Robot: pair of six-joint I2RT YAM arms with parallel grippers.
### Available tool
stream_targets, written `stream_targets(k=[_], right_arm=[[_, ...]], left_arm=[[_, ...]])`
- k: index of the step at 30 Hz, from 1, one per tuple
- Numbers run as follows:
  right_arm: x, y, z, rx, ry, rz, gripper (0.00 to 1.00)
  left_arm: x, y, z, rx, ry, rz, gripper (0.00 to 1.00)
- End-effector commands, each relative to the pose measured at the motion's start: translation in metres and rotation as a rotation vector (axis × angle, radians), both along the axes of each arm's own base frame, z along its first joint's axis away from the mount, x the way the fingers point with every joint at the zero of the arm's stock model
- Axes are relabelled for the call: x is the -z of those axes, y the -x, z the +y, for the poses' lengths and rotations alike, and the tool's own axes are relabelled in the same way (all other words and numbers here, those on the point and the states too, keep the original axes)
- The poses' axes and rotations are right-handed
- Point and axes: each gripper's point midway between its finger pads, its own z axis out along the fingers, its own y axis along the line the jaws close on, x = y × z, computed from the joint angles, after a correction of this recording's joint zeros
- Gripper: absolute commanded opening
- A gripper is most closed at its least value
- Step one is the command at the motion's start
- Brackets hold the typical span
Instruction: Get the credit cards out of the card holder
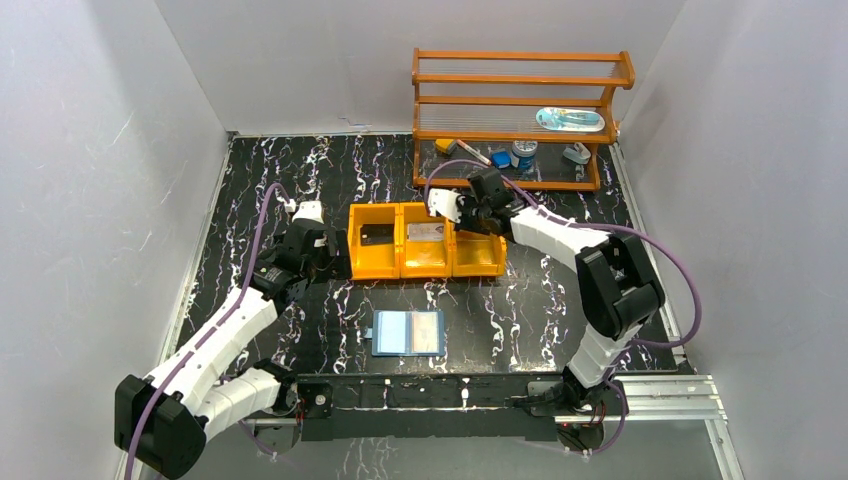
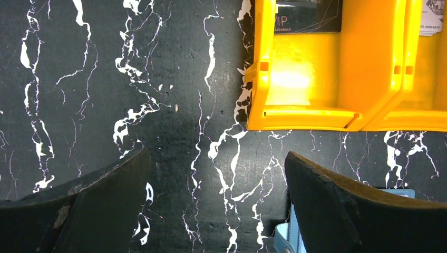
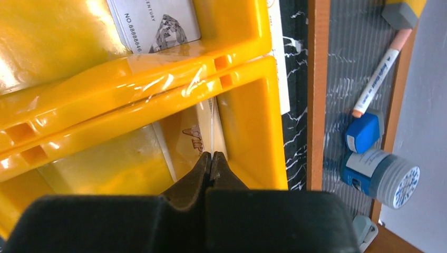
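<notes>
Tray (image 1: 425, 270): glossy plast.; rack (image 1: 520, 57): wood; card holder (image 1: 388, 335): matt; tabletop (image 1: 300, 180): marbled.

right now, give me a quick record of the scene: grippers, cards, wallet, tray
left gripper: open, empty, over the table just left of the tray
right gripper: shut on a thin card, edge-on over the tray's right compartment
tray: orange, three compartments
dark card: flat in left compartment
silver card: flat in middle compartment
wallet: blue, open flat, nearer the arm bases than the tray
</notes>
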Motion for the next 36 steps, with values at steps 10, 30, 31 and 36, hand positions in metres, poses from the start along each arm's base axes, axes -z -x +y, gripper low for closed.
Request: stream_targets(k=[10,30,31,36], right_arm=[[0.004,-0.03,0.01,-0.115,0.086,-0.126,0.0],[0.002,-0.025,0.015,-0.029,0.003,-0.075,0.37],[0.0,-0.024,0.016,-0.025,-0.008,-0.073,0.38],[-0.011,-0.021,0.02,0.0,-0.07,-0.074,0.43]], left_arm=[[-0.006,-0.002,0.008,-0.019,-0.017,-0.036,0.98],[-0.003,-0.002,0.006,-0.007,-0.023,-0.024,0.98],[-0.002,-0.002,0.006,-0.007,-0.023,-0.024,0.98],[-0.004,-0.002,0.008,-0.013,-0.03,-0.028,0.98]])
